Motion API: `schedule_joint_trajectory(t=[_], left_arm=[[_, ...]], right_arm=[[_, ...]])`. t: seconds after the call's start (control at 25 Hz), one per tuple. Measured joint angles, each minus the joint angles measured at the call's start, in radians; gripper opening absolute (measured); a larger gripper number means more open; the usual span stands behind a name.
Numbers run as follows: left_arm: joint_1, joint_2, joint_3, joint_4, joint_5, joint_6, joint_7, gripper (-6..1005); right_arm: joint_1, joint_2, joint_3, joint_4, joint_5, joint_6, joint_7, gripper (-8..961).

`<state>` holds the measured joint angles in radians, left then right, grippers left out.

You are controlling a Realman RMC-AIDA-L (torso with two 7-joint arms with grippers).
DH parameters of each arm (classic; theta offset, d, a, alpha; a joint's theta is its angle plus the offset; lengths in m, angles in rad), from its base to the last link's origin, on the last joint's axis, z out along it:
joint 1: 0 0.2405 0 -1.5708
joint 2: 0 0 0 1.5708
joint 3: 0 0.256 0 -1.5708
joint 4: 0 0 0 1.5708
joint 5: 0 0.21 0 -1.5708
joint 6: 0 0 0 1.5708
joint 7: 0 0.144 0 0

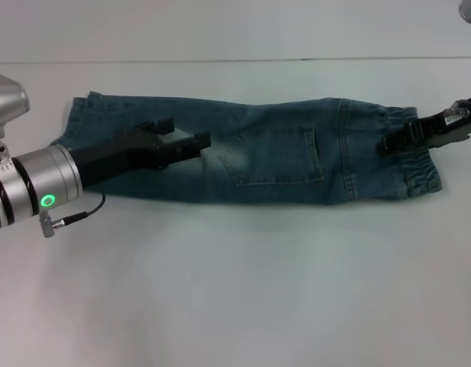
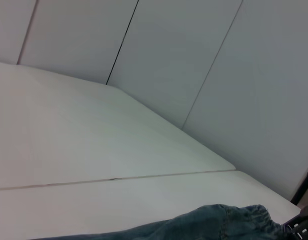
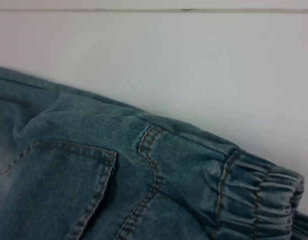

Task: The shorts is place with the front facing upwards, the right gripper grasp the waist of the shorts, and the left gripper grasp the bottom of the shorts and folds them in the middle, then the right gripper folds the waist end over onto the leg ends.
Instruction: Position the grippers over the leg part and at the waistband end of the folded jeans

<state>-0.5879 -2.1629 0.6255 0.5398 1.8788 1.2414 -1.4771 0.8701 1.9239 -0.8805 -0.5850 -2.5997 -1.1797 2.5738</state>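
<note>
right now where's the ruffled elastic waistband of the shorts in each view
Head view: waistband at the right end of the shorts, under the right gripper.
Left wrist view: low near the right corner.
Right wrist view: lower right corner.
Shared landmark: the table seam behind the shorts.

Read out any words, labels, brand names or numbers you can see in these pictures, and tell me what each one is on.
There is no text to read.
Shorts: stitching and a pocket only, no printed label or brand.
Left gripper: no lettering; the arm behind it has a plain green light ring.
Right gripper: a pale patch sits on its body, too small to read.
</note>
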Motion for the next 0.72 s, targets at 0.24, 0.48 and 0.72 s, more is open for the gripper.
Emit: schedule_joint_trajectory(t=[0.24, 0.48, 0.72], left_arm=[[0.0, 0.0, 0.002, -0.005, 0.0, -0.004, 0.0, 930], [0.0, 0.0, 0.002, -0.013, 0.0, -0.006, 0.009, 928], [-0.001, -0.001, 0.0, -0.017, -0.005, -0.013, 0.019, 926]], right_arm=[[-0.002, 0.008, 0.007, 0.001, 0.005, 0.022, -0.025, 586], [0.001, 0.007, 0.006, -0.003, 0.007, 0.023, -0.045, 504], [0.004, 0.001, 0.01, -0.008, 0.012, -0.003, -0.066, 185]])
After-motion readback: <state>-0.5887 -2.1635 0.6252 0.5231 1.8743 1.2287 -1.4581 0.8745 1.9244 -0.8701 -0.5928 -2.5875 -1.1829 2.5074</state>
